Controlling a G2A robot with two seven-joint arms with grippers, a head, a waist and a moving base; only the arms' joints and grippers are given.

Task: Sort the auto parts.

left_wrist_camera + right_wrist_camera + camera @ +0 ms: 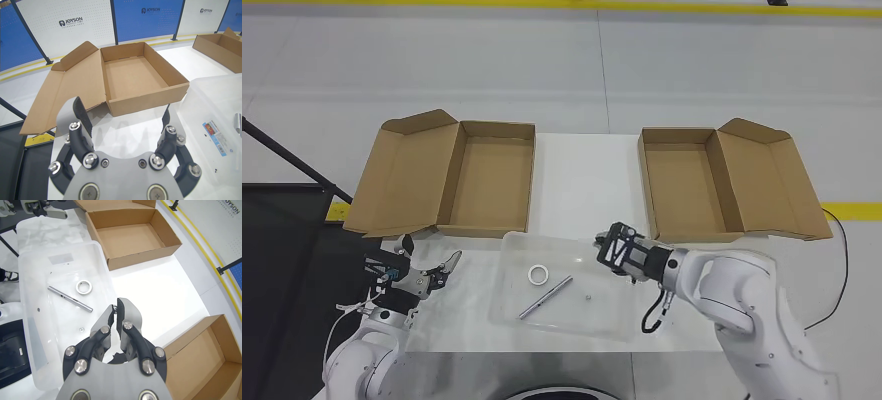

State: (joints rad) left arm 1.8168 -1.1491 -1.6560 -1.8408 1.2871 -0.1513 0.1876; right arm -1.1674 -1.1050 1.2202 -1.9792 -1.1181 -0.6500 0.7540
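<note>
From above, a white table carries two open cardboard boxes at its far side, the left box and the right box, with a bare strip of tabletop between them. A clear bin sits at the near edge, just short of the left box. In it lie a metal ring, a rod set at a slant, and a tiny loose piece, all apart from each other and off the walls. The left gripper hangs over bare table outside the bin's left wall. The right gripper is above the bin's far right corner.

From the left wrist, the left gripper's fingers are spread wide with nothing between them. White table lies under it, the left box's near wall is ahead, and the bin's rim is beside it.

From the right wrist, the right gripper is pressed together on a small shiny part at its tips, above the bin's edge. The ring and rod lie near each other, not touching.
</note>
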